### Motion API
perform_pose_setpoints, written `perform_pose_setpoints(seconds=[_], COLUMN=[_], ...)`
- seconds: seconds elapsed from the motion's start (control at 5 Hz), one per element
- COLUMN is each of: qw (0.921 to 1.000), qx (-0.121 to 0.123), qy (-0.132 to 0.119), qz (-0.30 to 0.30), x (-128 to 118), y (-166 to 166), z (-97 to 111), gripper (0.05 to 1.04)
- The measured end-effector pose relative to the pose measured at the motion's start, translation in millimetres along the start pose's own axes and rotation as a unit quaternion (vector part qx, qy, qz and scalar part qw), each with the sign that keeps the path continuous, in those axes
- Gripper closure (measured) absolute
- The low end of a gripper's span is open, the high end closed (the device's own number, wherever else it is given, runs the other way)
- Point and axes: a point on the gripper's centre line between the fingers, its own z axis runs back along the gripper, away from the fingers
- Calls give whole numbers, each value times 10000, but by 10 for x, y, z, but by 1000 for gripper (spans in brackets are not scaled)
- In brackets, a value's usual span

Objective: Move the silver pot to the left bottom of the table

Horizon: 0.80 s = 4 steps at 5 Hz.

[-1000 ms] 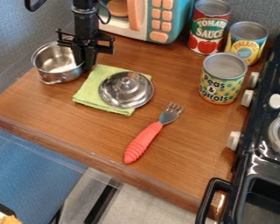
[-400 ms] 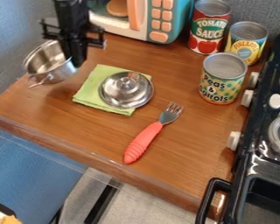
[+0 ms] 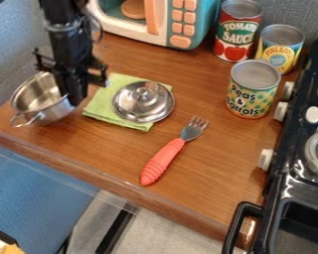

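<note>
The black gripper (image 3: 71, 96) hangs at the upper left, shut on the right-hand wall of the silver pot (image 3: 47, 113). One finger is inside the pot's rim and hides part of it. Tilted a little, the pot is at the left side of the wooden table (image 3: 109, 149), its handle toward the front left. Whether its base touches the wood I cannot tell.
Right of the pot, a silver lid (image 3: 143, 101) lies on a green cloth (image 3: 99, 108). A fork (image 3: 163, 159) with a red handle is at the middle. Cans (image 3: 253, 89) and a toy microwave (image 3: 178, 22) stand behind; a black stove (image 3: 301, 163) borders the right.
The pot rose and tilted in the gripper, then both came forward and left, toward the table's left front edge. The lid, cloth and fork have kept their places.
</note>
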Motion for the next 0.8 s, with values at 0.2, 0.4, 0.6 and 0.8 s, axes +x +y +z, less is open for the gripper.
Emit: perform_pose_setpoints(seconds=[0.2, 0.4, 0.6, 0.8], qw=[9998, 9993, 9987, 9989], qx=[153, 186, 242, 217], qy=[54, 283, 363, 374], qz=[90, 154, 252, 203], x=[-72, -119, -130, -131], y=[133, 208, 305, 297], z=[-51, -189, -244, -253], gripper=[1011, 1011, 984, 812])
